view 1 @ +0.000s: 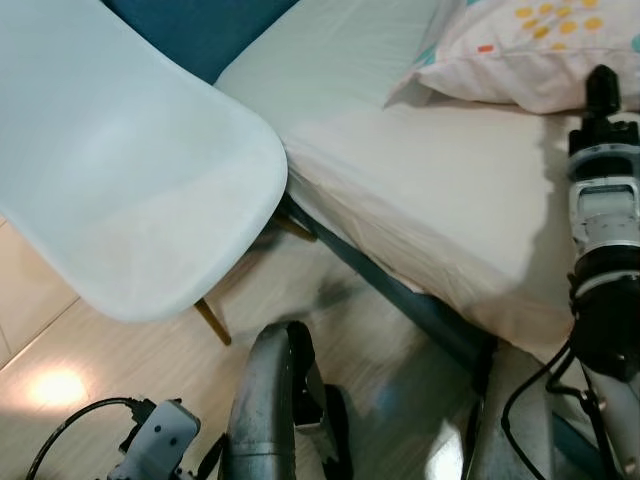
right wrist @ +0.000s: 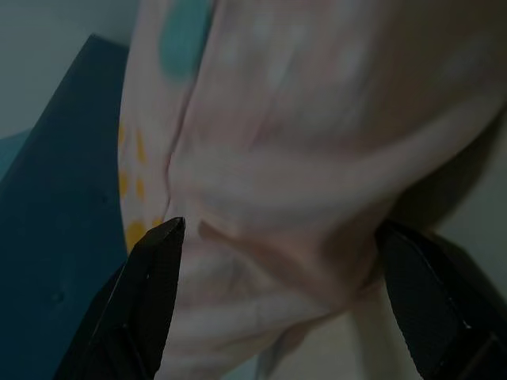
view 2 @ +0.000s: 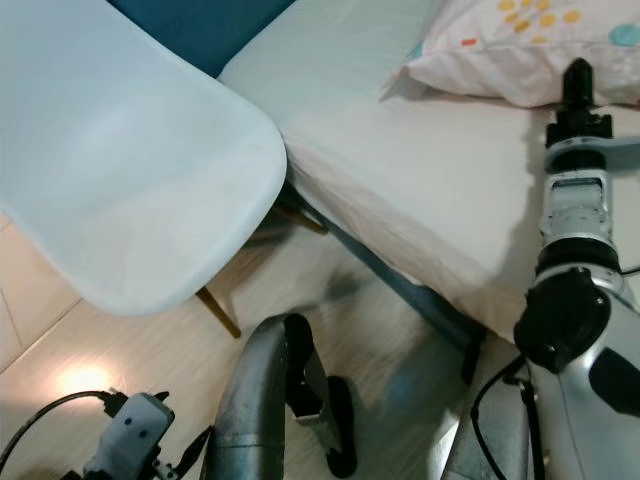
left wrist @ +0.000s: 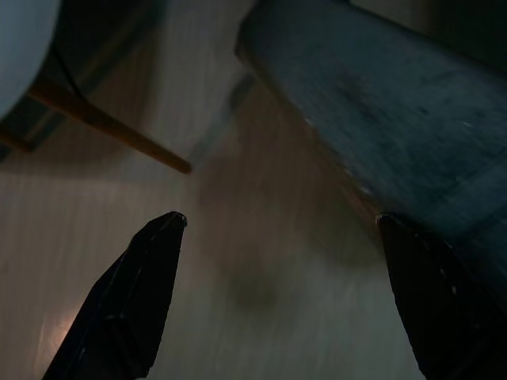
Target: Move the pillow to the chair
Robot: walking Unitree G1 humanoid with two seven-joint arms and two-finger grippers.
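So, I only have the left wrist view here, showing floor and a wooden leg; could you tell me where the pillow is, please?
Observer: The pillow lies on the bed, far to the robot's right, not yet on the chair.
Operator: Thank you. Is the right arm anywhere near it?
Observer: Yes, the right gripper points at the pillow's edge, fingers open on either side of the fabric.
Operator: And is the chair seat free?
Observer: The white seat looks bare; it stands beside the bed, to the robot's left.
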